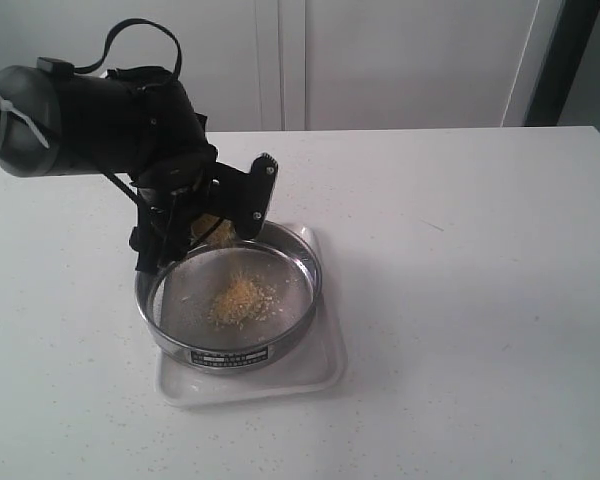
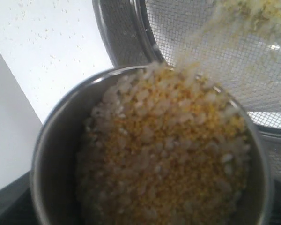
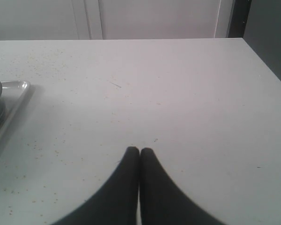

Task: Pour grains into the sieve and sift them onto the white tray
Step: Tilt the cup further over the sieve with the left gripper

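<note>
Right half of the frame, surface (image 1: 480,300) is wide open; sieve (image 1: 230,356) nearly fills tray (image 1: 322,372); left tool (image 1: 210,215) grips cup (image 2: 51,154), yellow-white grains (image 1: 240,298) piled mid-mesh; right tool (image 3: 139,152) closed.

My left claw (image 1: 208,215) hid most of the steel cup (image 2: 56,154) and the far-left rim of the sieve (image 1: 305,262), the falling grains (image 2: 201,42) were a blur, the print on the label (image 1: 230,355) was too small to read, and my right wrist view's edge cut off the white tray (image 3: 16,85).
</note>
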Tool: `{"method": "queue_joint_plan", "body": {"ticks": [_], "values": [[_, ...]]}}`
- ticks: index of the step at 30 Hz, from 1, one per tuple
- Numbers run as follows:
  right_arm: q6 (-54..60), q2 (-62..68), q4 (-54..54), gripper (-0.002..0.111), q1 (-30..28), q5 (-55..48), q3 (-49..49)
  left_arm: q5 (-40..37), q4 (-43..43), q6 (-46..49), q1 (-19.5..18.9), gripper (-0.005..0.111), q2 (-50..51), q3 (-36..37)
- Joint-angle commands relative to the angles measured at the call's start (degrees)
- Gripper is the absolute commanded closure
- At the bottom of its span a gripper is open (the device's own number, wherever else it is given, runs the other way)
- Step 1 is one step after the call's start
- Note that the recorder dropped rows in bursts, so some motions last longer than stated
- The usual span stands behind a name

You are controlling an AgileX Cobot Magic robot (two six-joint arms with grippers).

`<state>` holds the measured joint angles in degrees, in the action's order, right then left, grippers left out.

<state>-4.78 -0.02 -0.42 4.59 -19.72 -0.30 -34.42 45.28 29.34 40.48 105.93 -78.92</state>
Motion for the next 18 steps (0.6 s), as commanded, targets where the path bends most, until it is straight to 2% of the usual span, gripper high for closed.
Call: {"method": "queue_joint_plan", "body": {"ticks": [1,18], "values": [[0.01,0.02,-0.24,0.108,-0.03,0.52,0.3,0.12,2.13,0.45,0.24,0.107,-0.53,-0.48],[0.01,0.02,-0.24,0.108,-0.03,0.52,0.3,0.23,3.84,2.88,0.24,0.107,-0.53,-0.48]]}}
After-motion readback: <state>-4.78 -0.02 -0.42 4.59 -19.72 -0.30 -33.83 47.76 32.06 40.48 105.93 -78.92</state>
